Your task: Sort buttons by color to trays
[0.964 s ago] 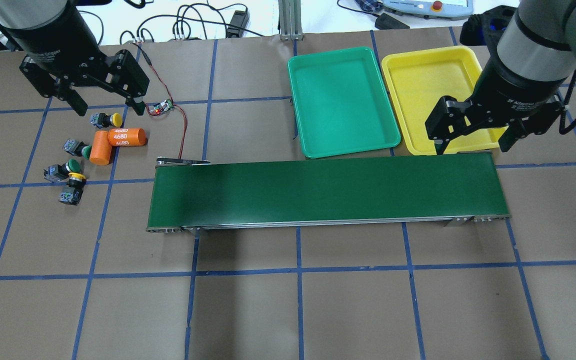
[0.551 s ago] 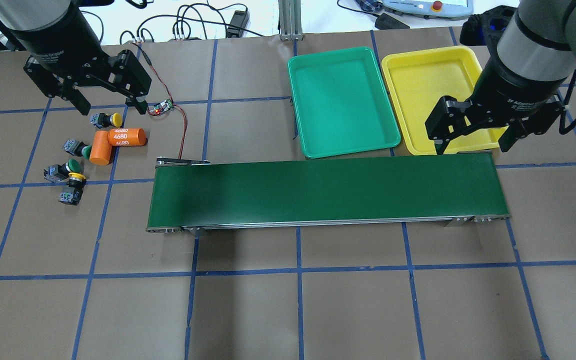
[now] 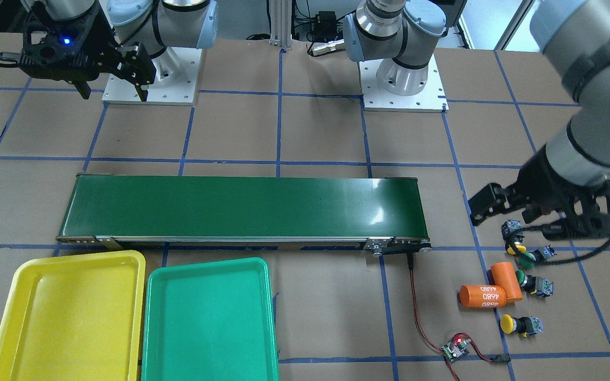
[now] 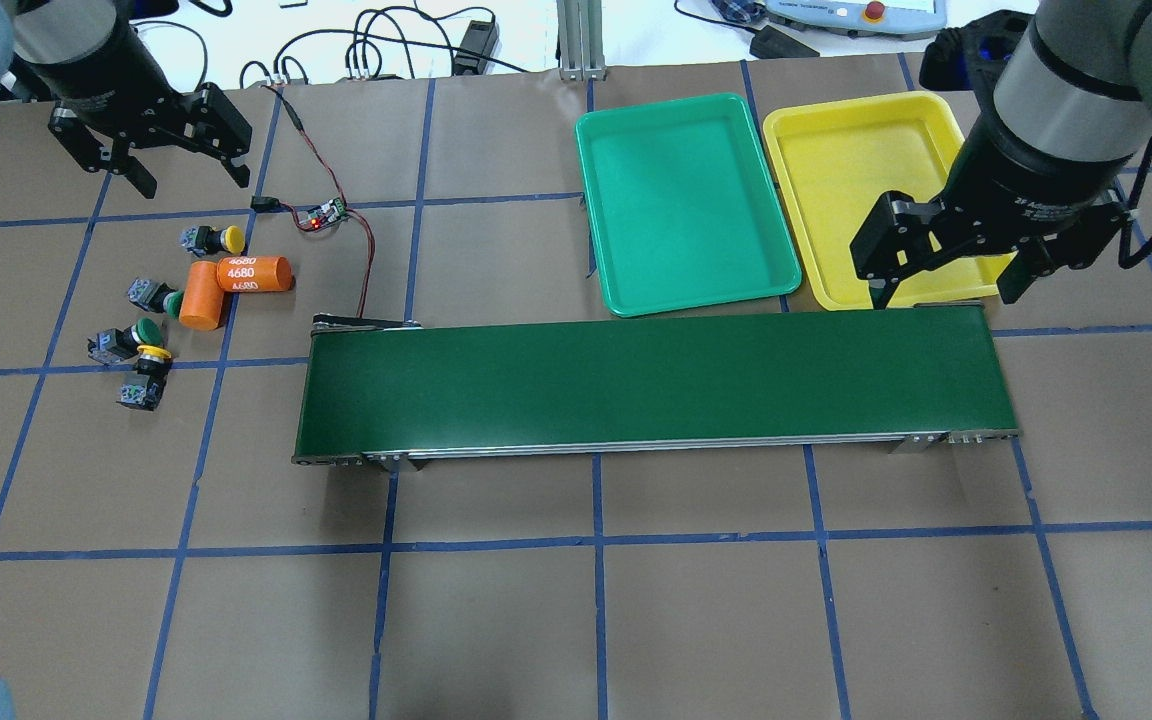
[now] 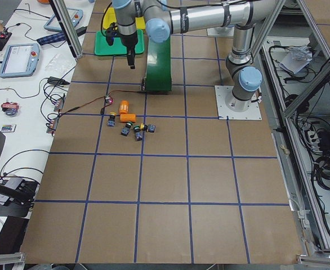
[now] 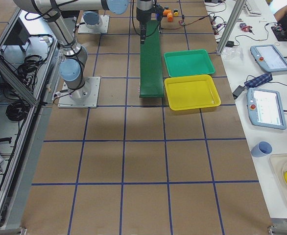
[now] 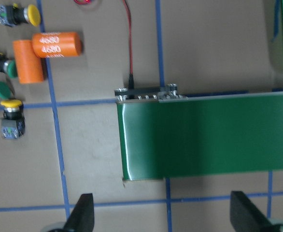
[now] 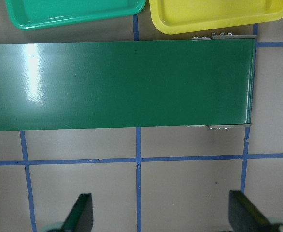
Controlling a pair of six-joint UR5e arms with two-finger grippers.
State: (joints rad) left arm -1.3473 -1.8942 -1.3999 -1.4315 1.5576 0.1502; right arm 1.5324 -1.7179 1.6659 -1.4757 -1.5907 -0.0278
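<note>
Four buttons lie at the table's left: a yellow one (image 4: 216,238), two green ones (image 4: 158,297) (image 4: 131,338) and a second yellow one (image 4: 148,368). They also show in the left wrist view, the far yellow one (image 7: 18,14) and the near yellow one (image 7: 12,113). My left gripper (image 4: 189,178) is open and empty, high and to the right of them. The green tray (image 4: 686,200) and yellow tray (image 4: 836,170) are empty behind the conveyor. My right gripper (image 4: 944,288) is open and empty high over the conveyor's near edge.
Two orange cylinders marked 4680 (image 4: 254,273) (image 4: 200,297) lie among the buttons. A long dark green conveyor belt (image 4: 651,385) crosses the middle. A small circuit board (image 4: 324,215) with red and black wires sits near the belt's left end.
My left gripper has moved down and closer to the buttons, and still stands open. The right arm and the buttons have not moved.
</note>
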